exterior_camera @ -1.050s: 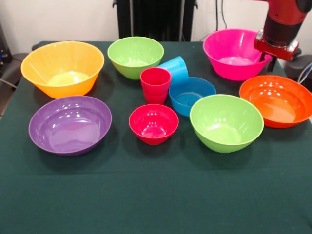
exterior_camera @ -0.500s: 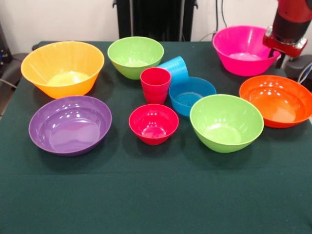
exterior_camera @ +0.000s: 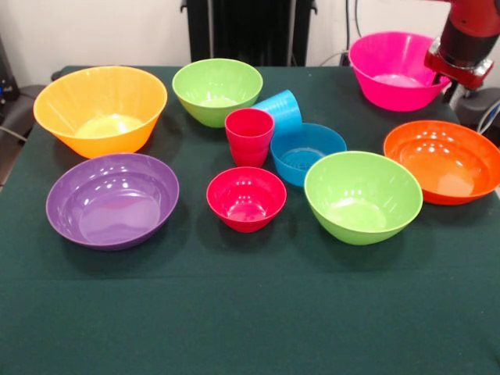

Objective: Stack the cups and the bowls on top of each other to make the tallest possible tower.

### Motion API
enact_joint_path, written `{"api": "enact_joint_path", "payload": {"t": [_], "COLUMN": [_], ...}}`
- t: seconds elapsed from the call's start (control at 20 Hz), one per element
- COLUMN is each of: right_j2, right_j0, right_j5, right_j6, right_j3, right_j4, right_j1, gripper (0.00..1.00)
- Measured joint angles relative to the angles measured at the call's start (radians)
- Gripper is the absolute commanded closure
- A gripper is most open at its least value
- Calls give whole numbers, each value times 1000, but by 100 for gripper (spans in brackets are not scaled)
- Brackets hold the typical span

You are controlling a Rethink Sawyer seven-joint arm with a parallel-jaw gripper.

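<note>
My gripper [exterior_camera: 447, 83] at the far right is shut on the right rim of the pink bowl [exterior_camera: 391, 74], which stands on the table. The red cup [exterior_camera: 249, 137] stands upright in the middle. Behind it the sky-blue cup [exterior_camera: 281, 109] lies tilted against the small blue bowl [exterior_camera: 307, 152]. In front of them sits a small red bowl [exterior_camera: 246, 198]. Lime green bowls rest at the back [exterior_camera: 217, 91] and front right [exterior_camera: 362, 197]. The yellow-orange bowl [exterior_camera: 100, 109], the purple bowl [exterior_camera: 112, 200] and the orange bowl [exterior_camera: 441, 160] sit apart on the table.
A dark green cloth [exterior_camera: 250, 312] covers the table, and its front half holds nothing. Dark equipment [exterior_camera: 483, 105] stands just off the right edge behind the orange bowl.
The gripper has moved back and right, sliding the pink bowl along the table with it. All other bowls and both cups stayed put.
</note>
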Motion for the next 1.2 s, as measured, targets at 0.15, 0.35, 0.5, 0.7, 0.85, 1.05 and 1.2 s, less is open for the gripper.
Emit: {"api": "enact_joint_path", "payload": {"t": [0.15, 0.35, 0.5, 0.7, 0.85, 1.05, 1.2], "right_j2": [-13, -25, -27, -28, -28, -29, -32], "right_j0": [0, 0, 0, 1, 0, 1, 0], "right_j5": [11, 23, 30, 30, 30, 31, 31], "right_j6": [0, 0, 0, 0, 0, 0, 0], "right_j3": [-2, -8, -13, -13, -13, -13, -13], "right_j4": [0, 1, 0, 0, 0, 0, 0], "right_j1": [6, 12, 15, 15, 16, 15, 15], "gripper": [100, 100, 100, 100, 100, 100, 100]}}
